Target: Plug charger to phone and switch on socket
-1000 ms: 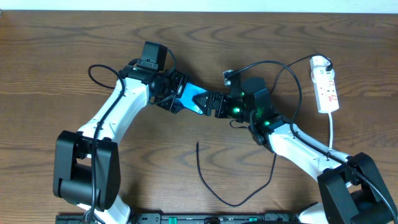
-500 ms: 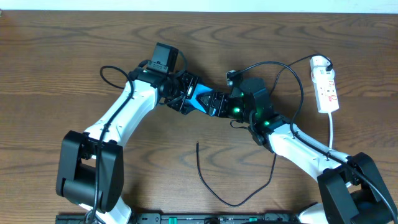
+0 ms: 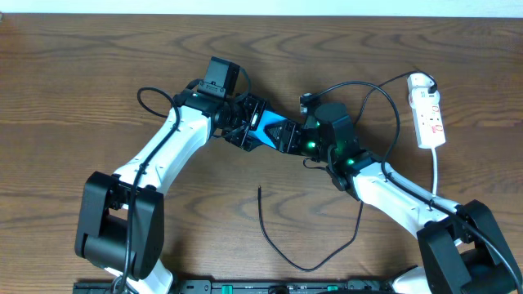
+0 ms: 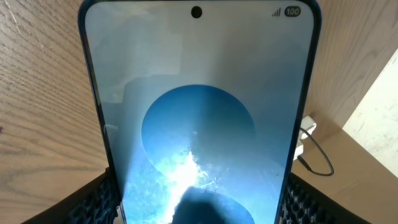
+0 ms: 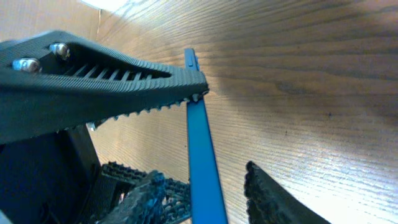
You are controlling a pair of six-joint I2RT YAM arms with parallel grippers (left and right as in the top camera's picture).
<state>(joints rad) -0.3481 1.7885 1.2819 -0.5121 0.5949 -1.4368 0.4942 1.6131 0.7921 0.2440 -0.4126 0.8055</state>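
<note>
The left pincer [image 3: 250, 131] is clamping the phone [image 4: 199, 124] by its long edges, its ribbed black fingers [image 4: 93, 200] pressing on either side of the lower screen. The right pincer [image 3: 287, 137] is standing apart around the phone's other end. In its wrist view both its fingers are standing clear on either side of the thin blue edge, so I am judging that it is not gripping. The phone is sitting between the two arms, over the middle of the desk [image 3: 73, 73].

Nothing in the task is looking finished. The charger [image 3: 282, 251] is lying loose on the desk nearer the robot, its plug tip [image 3: 260, 190] well apart from the phone. The socket [image 3: 428, 114] is lying untouched at the far right, and I cannot tell whether its switch is on. Plugging in and switching are both remaining.

The phone is showing as a slim glossy slab with rounded corners, its screen glowing blue. The desk is showing dark wood grain. The charger is curving thin and limp. The socket is looking like hard white plastic, red-marked and round-ended, its white cord [image 3: 438, 175] trailing back.
</note>
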